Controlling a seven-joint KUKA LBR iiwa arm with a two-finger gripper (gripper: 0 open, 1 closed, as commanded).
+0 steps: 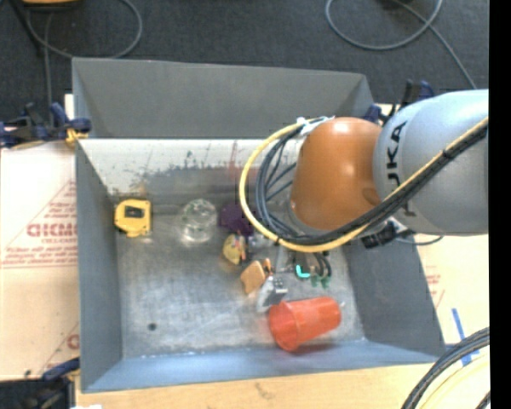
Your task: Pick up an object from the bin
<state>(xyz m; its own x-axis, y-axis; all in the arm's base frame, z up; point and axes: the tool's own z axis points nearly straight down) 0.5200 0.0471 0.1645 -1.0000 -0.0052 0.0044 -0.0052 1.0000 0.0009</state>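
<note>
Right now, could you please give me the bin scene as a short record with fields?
container: grey metal bin
gripper: low in the bin's right half, near the front wall
nearest things: tan block just to its left; red cup on its side, just in front of it
other things: small yellowish piece, purple thing, clear glass-like thing, yellow tape measure at far left
grasp: cannot tell

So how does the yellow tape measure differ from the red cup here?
The yellow tape measure is small and boxy, alone at the left of the bin; the red cup is larger, round, lying on its side at the lower right. Both rest on the bin floor.
</note>
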